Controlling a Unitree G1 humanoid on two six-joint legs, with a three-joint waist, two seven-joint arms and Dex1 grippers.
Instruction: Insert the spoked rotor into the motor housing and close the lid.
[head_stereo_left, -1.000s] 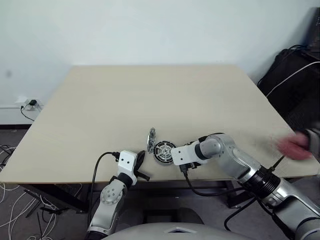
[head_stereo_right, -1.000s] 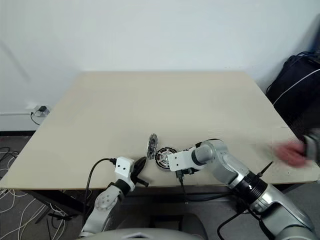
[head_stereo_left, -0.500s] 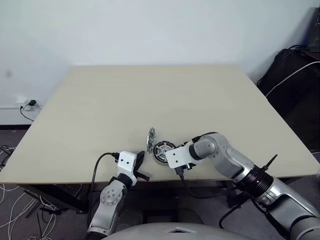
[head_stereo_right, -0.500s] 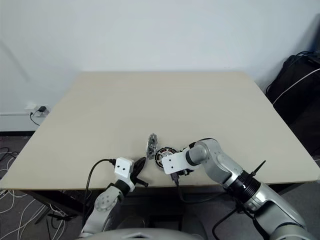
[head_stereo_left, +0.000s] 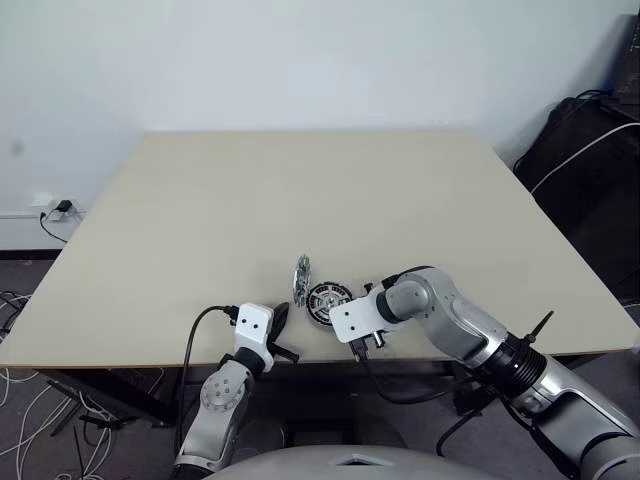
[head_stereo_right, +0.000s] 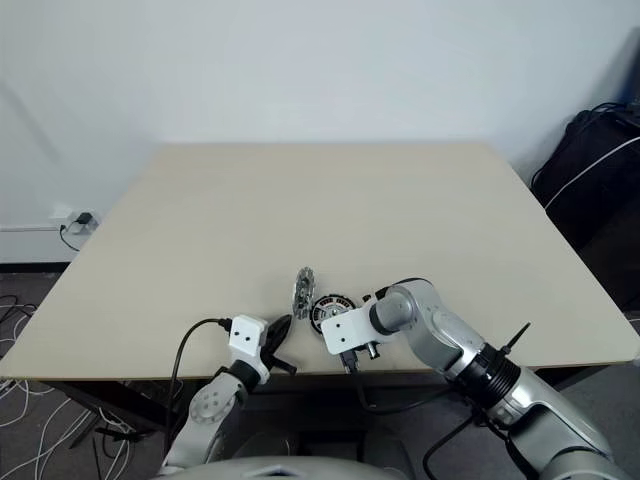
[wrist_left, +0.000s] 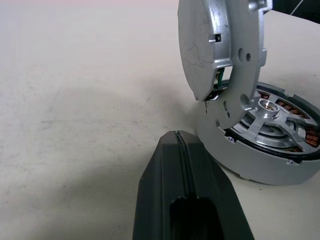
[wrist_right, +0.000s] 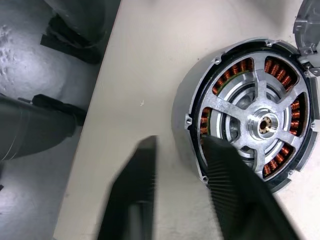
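The motor housing (wrist_right: 182, 112) lies flat on the table near its front edge, copper windings showing in a ring. The spoked rotor (wrist_right: 263, 125) sits inside it, silver spokes over the windings. The lid (wrist_left: 205, 45) stands on its edge, leaning on the housing's left side (head_stereo_left: 302, 278). My right gripper (wrist_right: 177, 145) points down at the housing's near rim with its fingers apart, one over the rotor and one over bare table. My left gripper (wrist_left: 184, 165) is shut and empty, level, pointing at the lid from just short of it.
The housing (head_stereo_left: 326, 300) is close to the front edge of the beige table (head_stereo_left: 300, 190). A black bag with a white cable (head_stereo_left: 590, 150) stands beyond the table's right side. Cables lie on the floor at the left.
A person's hand at the table's right edge has gone. My right wrist has shifted a little left at the housing and its fingers have drawn closer together. The left gripper has kept still.
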